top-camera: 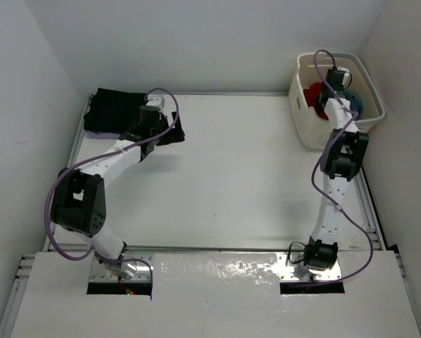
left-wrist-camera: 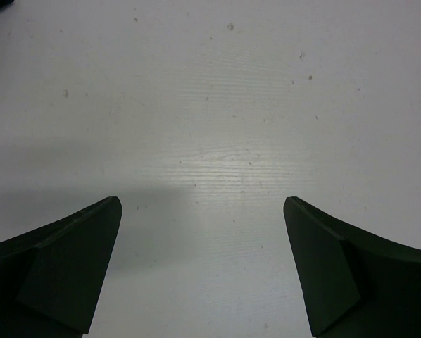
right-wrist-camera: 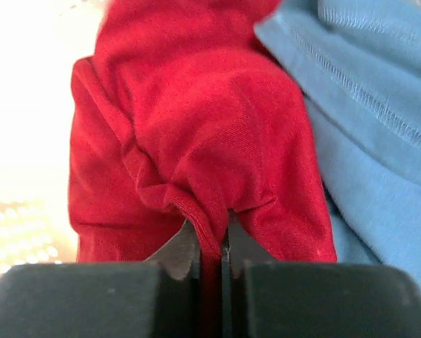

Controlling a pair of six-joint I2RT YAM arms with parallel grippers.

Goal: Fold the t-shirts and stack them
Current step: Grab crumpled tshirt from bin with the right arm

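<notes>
Plainly, the white table [top-camera: 231, 183] filled most of the top view, with the cream laundry basket [top-camera: 305, 127] at its upper right corner. A black t-shirt [top-camera: 112, 109] lay at the upper left, by the left gripper [left-wrist-camera: 202, 204], whose jaws stood wide apart over bare tabletop, holding nothing. Inside the basket, the right gripper [right-wrist-camera: 212, 243] was clamped tight on a fold of the red t-shirt [right-wrist-camera: 196, 113], with the teal blue t-shirt [right-wrist-camera: 379, 127] touching it on the right.
</notes>
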